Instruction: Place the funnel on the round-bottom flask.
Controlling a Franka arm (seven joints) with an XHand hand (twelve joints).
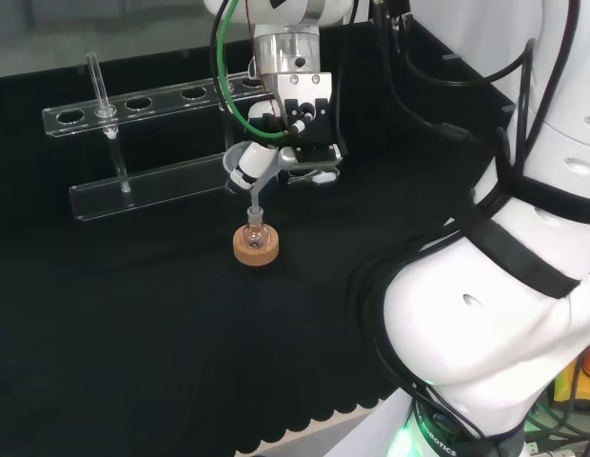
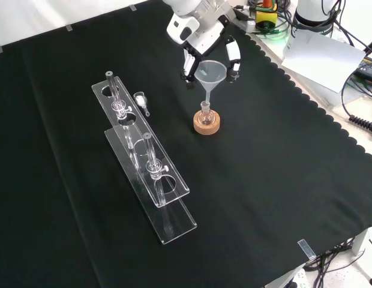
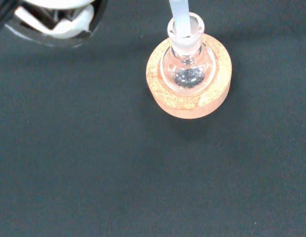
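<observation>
- Well, going left to right across the front view, the first thing is a clear rack (image 2: 144, 174) of holes running from about ten o'clock down to five o'clock of the cloth's middle, with a couple of glass tubes standing in it.
- Just right of the rack's upper end lies a small clear piece (image 2: 141, 102), too small for me to tell what it is.
- Next comes the flask (image 2: 205, 111) on its cork ring (image 2: 207, 125), at about one o'clock from the middle of the cloth.
- The funnel (image 2: 210, 74) is right above it, tilted a little, with its stem reaching down to the flask's neck; in the wrist view the stem's tip sits in the mouth of the neck (image 3: 184, 27).
- The hand (image 2: 198, 45) is at twelve o'clock of the flask, its fingers open on either side of the funnel's cone.
- I'd judge the job nearly done: the stem is in the neck, and what is left is to draw the hand away.
</observation>
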